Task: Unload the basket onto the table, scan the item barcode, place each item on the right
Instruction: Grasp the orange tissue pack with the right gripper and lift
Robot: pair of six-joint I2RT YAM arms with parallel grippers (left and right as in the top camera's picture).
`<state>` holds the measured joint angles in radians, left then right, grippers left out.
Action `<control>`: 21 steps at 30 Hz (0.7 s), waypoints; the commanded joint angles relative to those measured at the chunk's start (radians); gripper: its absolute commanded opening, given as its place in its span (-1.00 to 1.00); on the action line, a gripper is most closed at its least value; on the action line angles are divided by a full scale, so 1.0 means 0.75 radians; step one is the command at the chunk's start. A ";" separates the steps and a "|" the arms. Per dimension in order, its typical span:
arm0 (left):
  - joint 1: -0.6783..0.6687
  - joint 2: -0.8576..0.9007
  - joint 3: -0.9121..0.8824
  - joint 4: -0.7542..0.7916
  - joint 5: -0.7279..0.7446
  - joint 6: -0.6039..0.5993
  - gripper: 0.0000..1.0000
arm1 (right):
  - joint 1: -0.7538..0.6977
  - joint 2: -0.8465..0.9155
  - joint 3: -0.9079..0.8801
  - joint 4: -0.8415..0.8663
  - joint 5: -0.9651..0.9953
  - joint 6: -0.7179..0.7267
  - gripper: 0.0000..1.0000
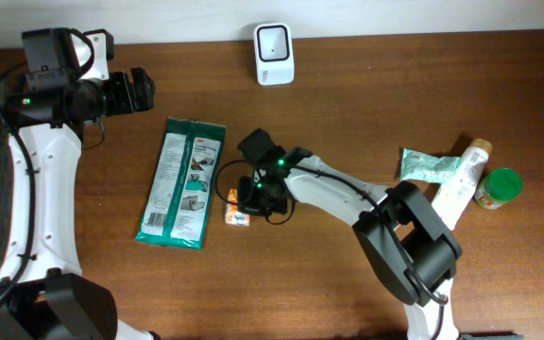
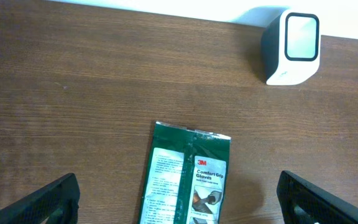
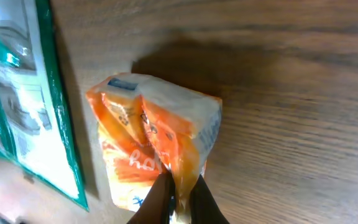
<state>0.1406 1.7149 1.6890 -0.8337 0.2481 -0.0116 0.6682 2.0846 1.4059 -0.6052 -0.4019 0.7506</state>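
Overhead, the right claw pinches a crinkly orange packet, a flat green pouch just beside it. Left wrist: left claw gapes empty, boxy white scanner ahead. Right wrist: dark fingertips nip the packet's crumpled edge.

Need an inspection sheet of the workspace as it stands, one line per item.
Surface: wooden table, no spills seen.
Job's things: scanner at the back edge; orange packet lying on the table.
Clutter: gloves pack beside the packet; pouch, tube and jar grouped at the right.
Grippers: left gripper open, holding nothing; right gripper shut on the orange packet.
Cables: black cable looped by the right wrist.
Surroundings: pale wall behind the table.
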 commanded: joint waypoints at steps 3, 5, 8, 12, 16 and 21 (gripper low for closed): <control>0.000 -0.013 0.024 0.002 0.014 0.006 0.98 | -0.185 -0.016 0.088 -0.248 -0.162 -0.757 -0.92; 0.000 -0.013 0.024 0.002 0.014 0.006 0.98 | -0.256 -0.016 0.123 -0.376 -0.227 -1.059 -0.92; 0.000 -0.013 0.024 0.002 0.014 0.006 0.98 | -0.351 -0.016 0.159 -0.482 -0.226 -1.305 -0.92; 0.000 -0.013 0.024 0.002 0.014 0.006 0.98 | -0.453 -0.016 0.166 -0.502 -0.216 -1.426 -0.91; 0.000 -0.013 0.024 0.002 0.013 0.006 0.98 | -0.499 -0.016 0.166 -0.504 -0.195 -1.434 -0.91; 0.000 -0.013 0.024 0.002 0.014 0.006 0.98 | -0.499 -0.016 0.165 -0.511 -0.091 -1.368 -0.92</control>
<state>0.1406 1.7149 1.6890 -0.8337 0.2478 -0.0116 0.2951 2.0846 1.5116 -0.9874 -0.5274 -0.2916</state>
